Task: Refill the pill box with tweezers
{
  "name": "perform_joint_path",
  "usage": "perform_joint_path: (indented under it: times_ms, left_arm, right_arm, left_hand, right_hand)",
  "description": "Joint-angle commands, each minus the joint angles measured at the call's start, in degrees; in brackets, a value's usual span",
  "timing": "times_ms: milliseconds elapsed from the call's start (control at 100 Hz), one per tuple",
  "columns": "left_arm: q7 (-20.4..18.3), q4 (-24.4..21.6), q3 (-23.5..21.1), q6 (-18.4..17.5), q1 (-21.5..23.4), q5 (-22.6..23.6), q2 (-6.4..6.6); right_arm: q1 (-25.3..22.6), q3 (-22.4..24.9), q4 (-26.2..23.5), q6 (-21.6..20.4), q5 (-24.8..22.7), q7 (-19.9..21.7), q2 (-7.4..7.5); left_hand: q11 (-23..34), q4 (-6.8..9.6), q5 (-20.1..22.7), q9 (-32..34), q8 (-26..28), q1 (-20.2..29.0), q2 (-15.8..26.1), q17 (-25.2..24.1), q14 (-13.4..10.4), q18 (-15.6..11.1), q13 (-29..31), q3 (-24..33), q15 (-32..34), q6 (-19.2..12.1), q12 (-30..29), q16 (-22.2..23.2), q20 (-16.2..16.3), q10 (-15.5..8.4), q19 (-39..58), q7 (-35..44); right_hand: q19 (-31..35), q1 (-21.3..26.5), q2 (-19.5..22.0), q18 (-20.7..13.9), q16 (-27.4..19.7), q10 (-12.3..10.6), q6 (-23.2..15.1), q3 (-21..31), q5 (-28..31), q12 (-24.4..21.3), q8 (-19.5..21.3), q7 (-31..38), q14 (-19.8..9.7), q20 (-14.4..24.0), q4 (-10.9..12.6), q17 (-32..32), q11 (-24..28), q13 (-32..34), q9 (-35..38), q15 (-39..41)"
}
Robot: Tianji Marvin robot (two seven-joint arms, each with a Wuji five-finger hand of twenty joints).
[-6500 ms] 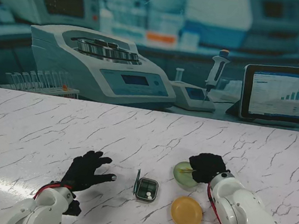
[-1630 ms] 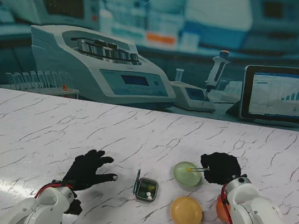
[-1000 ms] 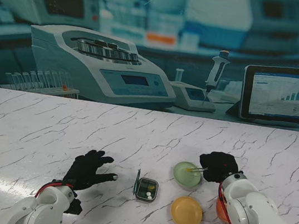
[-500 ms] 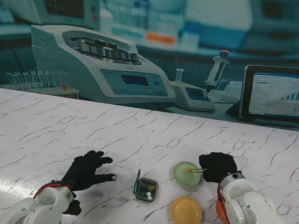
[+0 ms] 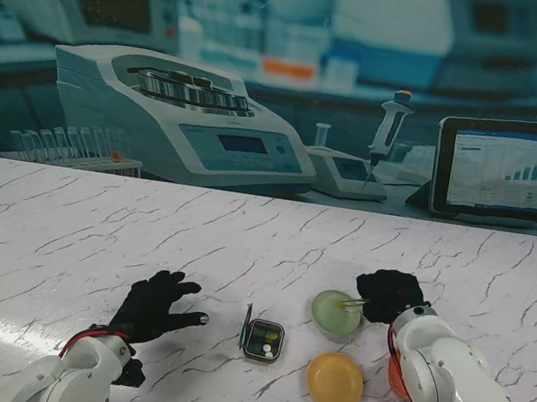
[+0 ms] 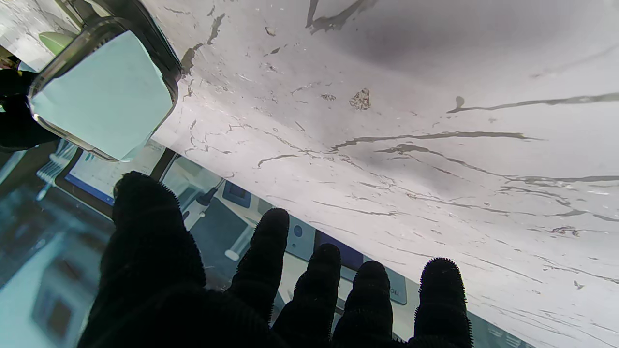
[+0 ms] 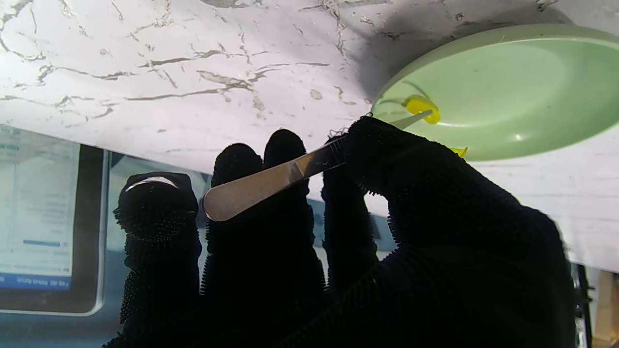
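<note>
A small square pill box [image 5: 263, 340] with its lid standing open sits in the middle of the table, a few pale pills inside; its clear lid [image 6: 101, 92] shows in the left wrist view. My right hand [image 5: 389, 295] is shut on steel tweezers [image 7: 295, 169], whose tips reach into the green dish [image 5: 336, 312] and touch a yellow pill [image 7: 420, 106]. My left hand [image 5: 156, 308] hovers open above the table to the left of the box, fingers [image 6: 263, 251] spread and holding nothing.
An orange-yellow dish [image 5: 335, 380] lies nearer to me than the green one. Another orange thing [image 5: 398, 374] is partly hidden behind my right forearm. A centrifuge [image 5: 186, 113], a pipette and a tablet [image 5: 511, 169] are only printed on the backdrop behind the far edge.
Over the last seconds my right hand drew back to the right of the green dish, then edged slightly left and farther, keeping the tweezer tips in the dish. The left hand stayed still.
</note>
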Motion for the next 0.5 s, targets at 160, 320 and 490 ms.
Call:
perform_joint_path:
  times_ms: [160, 320, 490]
  left_arm:
    - [-0.26, -0.12, 0.00, -1.27, 0.59, -0.39, -0.27]
    - [-0.29, -0.13, -0.05, -1.31, 0.57, -0.32, -0.26]
    - [-0.14, 0.05, -0.04, -1.46, 0.50, -0.28, -0.27]
  right_arm:
    - [-0.06, -0.53, 0.36, 0.04, 0.11, 0.73, -0.18]
    - [0.30, -1.04, 0.63, 0.10, 0.17, 0.93, -0.15]
    - [0.67, -1.55, 0.87, 0.07, 0.42, 0.85, -0.15]
  left_hand:
    - [-0.72, 1.92, -1.38, -1.21, -0.37, -1.07, 2.05, -0.55, -0.63, 0.39, -1.87, 0.63, -0.94, -1.87, -0.49, 0.15, 0.48, 0.16, -1.49, -0.38]
    - [-0.71, 1.92, -1.37, -1.21, -0.36, -1.09, 2.10, -0.55, -0.65, 0.39, -1.85, 0.62, -0.93, -1.90, -0.48, 0.15, 0.51, 0.11, -1.52, -0.38]
    - [-0.67, 1.91, -1.28, -1.14, -0.34, -1.03, 2.02, -0.51, -0.68, 0.38, -1.75, 0.61, -0.89, -1.88, -0.46, 0.18, 0.60, 0.07, -1.46, -0.33]
  right_hand:
    - [0.61, 3.12, 2.72, -28.89, 0.72, 0.55, -5.52, 1.35, 0.05, 0.62, 0.03, 2.97, -1.36, -0.12, -1.24, 0.13, 0.10, -1.35, -1.39, 0.03]
    - [0.60, 3.19, 2.73, -28.89, 0.72, 0.54, -5.60, 1.28, 0.07, 0.60, -0.05, 2.93, -1.38, -0.16, -1.28, 0.12, 0.05, -1.29, -1.39, 0.00]
    - [1.02, 3.22, 2.40, -29.06, 0.84, 0.77, -5.60, 1.54, 0.65, 0.68, -0.03, 3.18, -1.28, -0.11, -1.01, 0.66, 0.35, -0.56, -0.82, 0.40]
